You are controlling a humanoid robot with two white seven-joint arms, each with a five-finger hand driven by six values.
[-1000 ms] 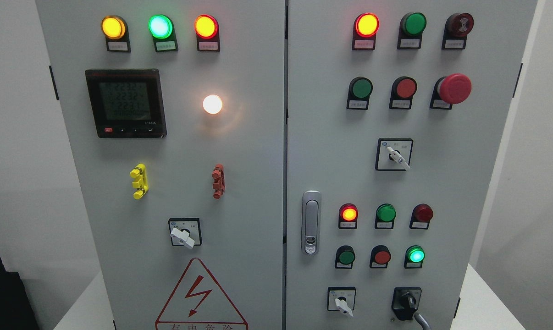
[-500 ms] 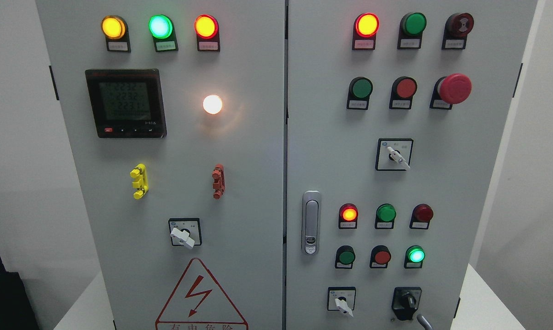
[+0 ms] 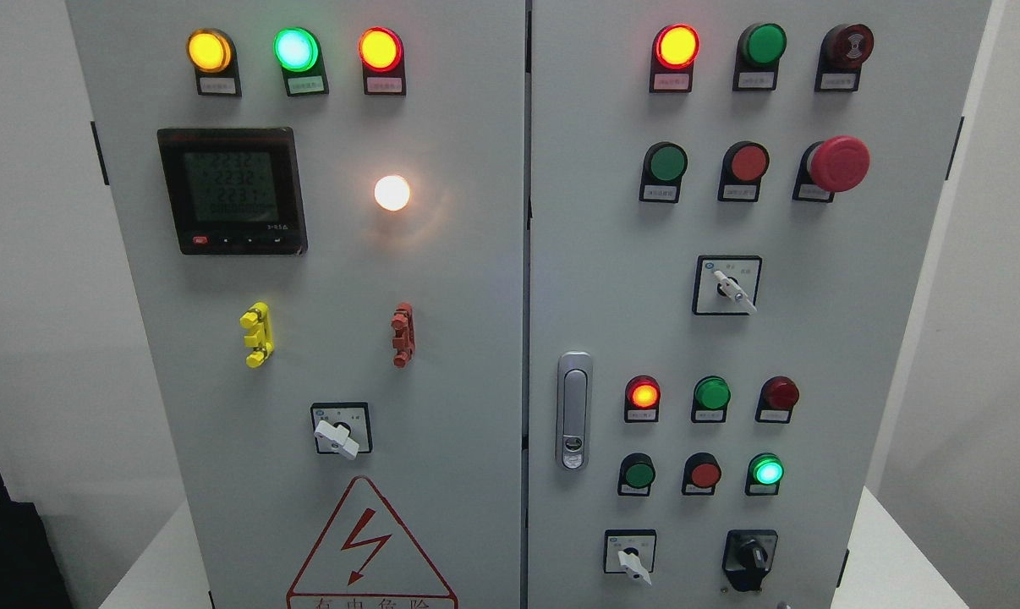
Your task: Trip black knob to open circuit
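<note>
Black knob (image 3: 753, 558) unchanged; grey fingertip has dropped nearly out of view.

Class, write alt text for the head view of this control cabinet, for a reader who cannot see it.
A grey two-door electrical control cabinet fills the view, with the black rotary knob at the lower right of its right door and no robot hand visible. The left door carries lit indicator lamps, a black digital meter and a red lightning warning triangle.
</note>
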